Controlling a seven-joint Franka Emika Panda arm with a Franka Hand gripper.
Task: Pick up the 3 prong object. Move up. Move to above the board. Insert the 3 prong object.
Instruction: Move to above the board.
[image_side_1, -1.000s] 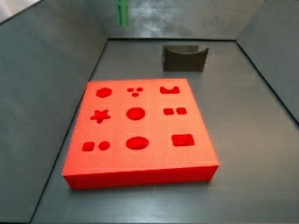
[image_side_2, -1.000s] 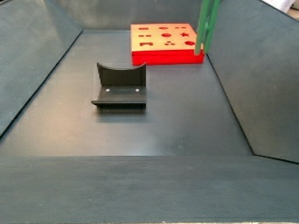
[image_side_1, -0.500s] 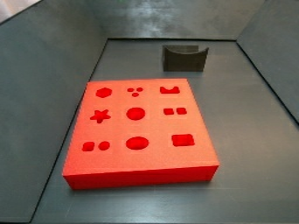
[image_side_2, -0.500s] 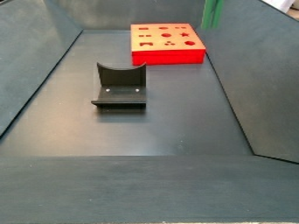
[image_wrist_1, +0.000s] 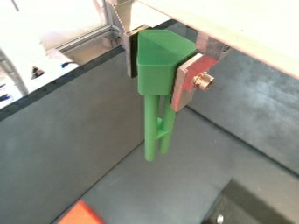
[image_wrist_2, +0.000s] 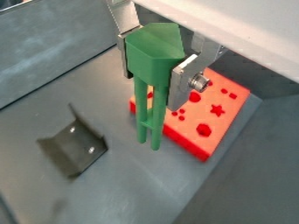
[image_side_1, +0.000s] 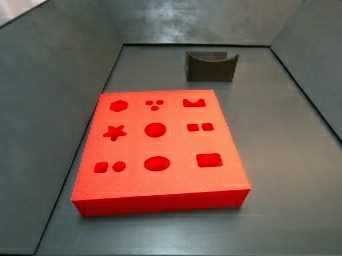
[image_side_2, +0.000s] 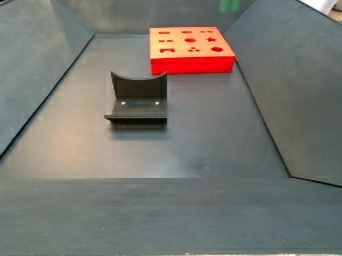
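Green plastic fills both wrist views: the 3 prong object (image_wrist_1: 158, 92) hangs upright in the gripper (image_wrist_1: 160, 63), its blocky head pinched between the flat silver fingers (image_wrist_1: 193, 77) and its slim prongs pointing straight down at the dark floor. The jaws are clamped on that head from either side, a bolt showing on the nearer plate. In a wrist view the same peg (image_wrist_2: 152, 83) sits in the gripper (image_wrist_2: 155, 59) well clear of everything under it, with the board (image_wrist_2: 207, 116) lying below and behind the prongs, star and round recesses showing on its red top. Also down there is the fixture (image_wrist_2: 73, 148), a dark bracket on the grey floor, apart from the red slab. In a side view only a sliver of green (image_side_2: 230, 5) shows at the very top edge, above the far end of the board (image_side_2: 191, 50); the gripper itself is out of that picture. The fixture (image_side_2: 138, 98) stands nearer the camera, well apart from the slab. In a side view the board (image_side_1: 158, 150) lies flat with all its recesses empty, the fixture (image_side_1: 211, 66) beyond its far edge, and neither peg nor gripper shows.
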